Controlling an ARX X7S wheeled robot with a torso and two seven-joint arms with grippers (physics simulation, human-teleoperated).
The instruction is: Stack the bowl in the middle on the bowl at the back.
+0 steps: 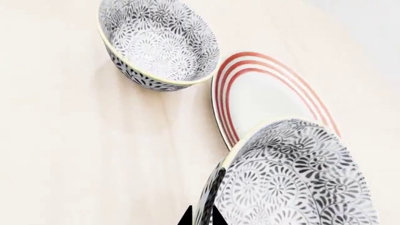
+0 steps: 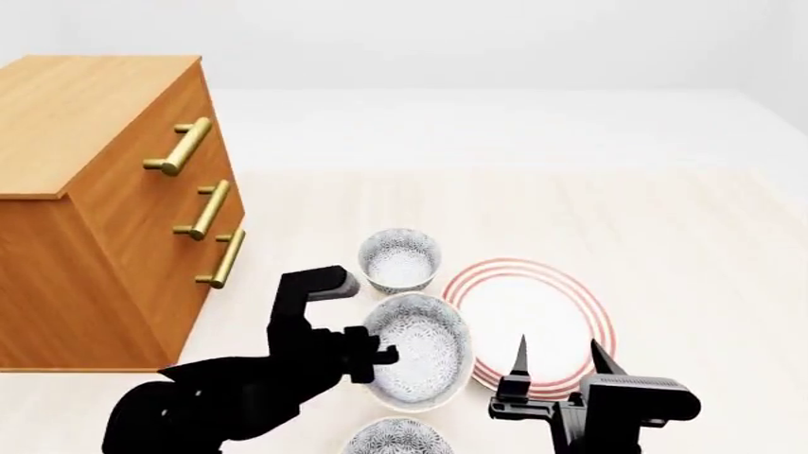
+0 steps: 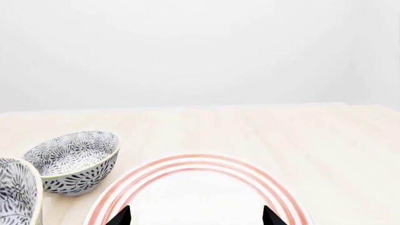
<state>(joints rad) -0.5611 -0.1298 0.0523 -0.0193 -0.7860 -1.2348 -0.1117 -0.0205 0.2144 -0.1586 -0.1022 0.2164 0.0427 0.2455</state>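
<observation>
Nearest to us in the head view sat a third patterned bowl [image 2: 396, 438], cut off by the picture's lower edge so that only its far rim showed. Just beyond it, the middle bowl [image 2: 421, 351] was held by our left gripper [image 2: 378, 357], whose fingers closed on its left rim; it looked larger than the others and overlapped the plate's edge, though we could not tell for certain whether it was off the table [image 2: 657, 227]. The back bowl [image 2: 400, 259] stood just behind it, apart from it and upright, beside the red-ringed plate [image 2: 536, 317].

We found no brand, label or writing on anything, only the grey-black pattern on the bowls.

Our right gripper [image 2: 557, 357] hovered over the plate's near edge with its two fingers spread wide and nothing between them. In the right wrist view only the fingertips [image 3: 121, 216] showed, and the plate was cut off below. In the left wrist view the held bowl filled the corner, hiding most of the gripper. A wooden chest of drawers [image 2: 101, 208] with brass handles stood at the left, partly out of view.
</observation>
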